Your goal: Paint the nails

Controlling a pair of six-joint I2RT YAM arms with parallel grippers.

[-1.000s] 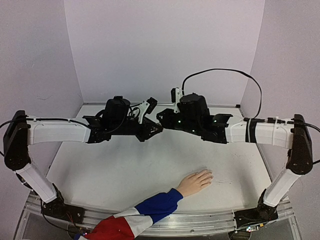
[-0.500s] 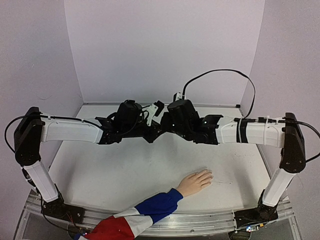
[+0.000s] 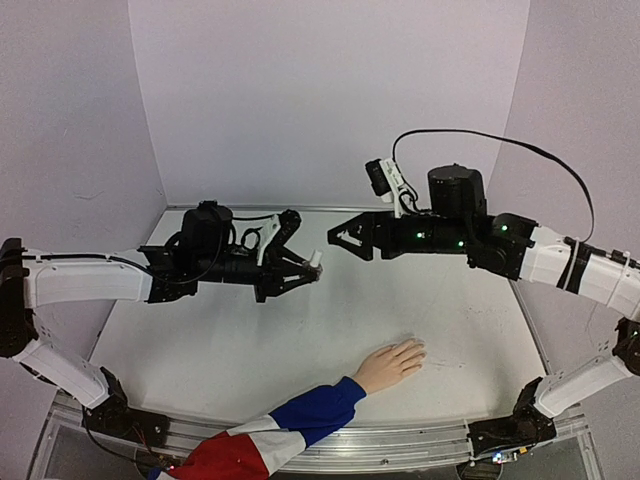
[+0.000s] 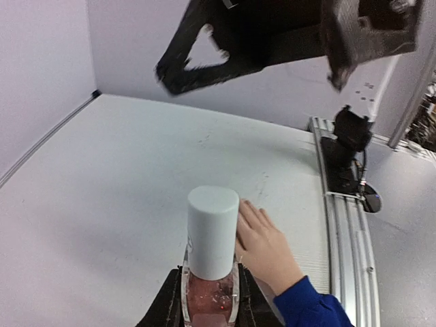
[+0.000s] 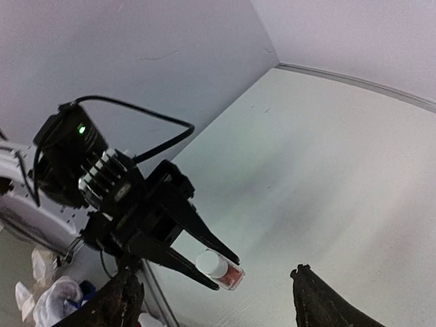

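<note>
A pale flesh-coloured hand (image 3: 392,362) in a blue, white and red sleeve (image 3: 300,420) lies flat on the white table (image 3: 200,350) near the front. Its nails (image 3: 419,349) are too small to make out. My left gripper (image 3: 312,264) hovers above the table's middle, shut on a small pinkish bottle (image 4: 211,289) with its white cap (image 4: 212,231) on. From the left wrist, the hand (image 4: 269,245) lies just beyond the bottle. My right gripper (image 3: 338,238) stands open a little right of and above the cap. In the right wrist view the bottle (image 5: 222,268) sits ahead, apart from my open right gripper (image 5: 218,306).
Pale walls close in the table at the back and both sides. An aluminium rail (image 3: 400,440) runs along the near edge with both arm bases on it. A black cable (image 3: 500,145) loops above the right arm.
The two arms have drawn apart. My right gripper has opened and pulled back to the right, off the cap. The left gripper has moved left and lower, still holding the bottle.
</note>
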